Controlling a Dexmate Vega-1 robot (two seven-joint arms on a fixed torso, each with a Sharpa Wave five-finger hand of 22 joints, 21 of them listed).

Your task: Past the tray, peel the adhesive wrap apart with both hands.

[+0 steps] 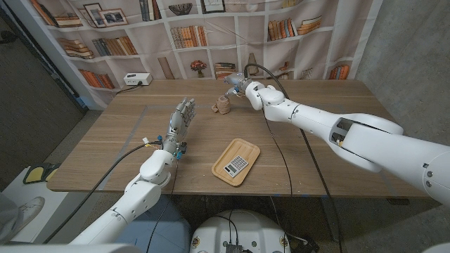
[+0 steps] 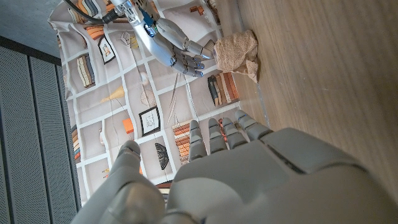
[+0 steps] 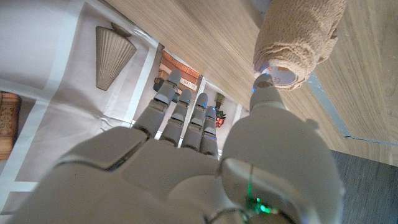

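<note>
Right hand (image 1: 235, 83) fingers apart, thumb tip touching tan wrap roll (image 1: 222, 106). Left hand (image 1: 181, 119) fingers apart, holding nothing, roll beyond fingertips.

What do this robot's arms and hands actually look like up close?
Both arms are smooth, glossy white shells with rounded joints. The right arm has a dark rectangular panel on its side and a black cable running along it. The left hand and right hand are silver-grey, human-shaped, with segmented fingers. Thin coloured wires sit at the left wrist.
</note>
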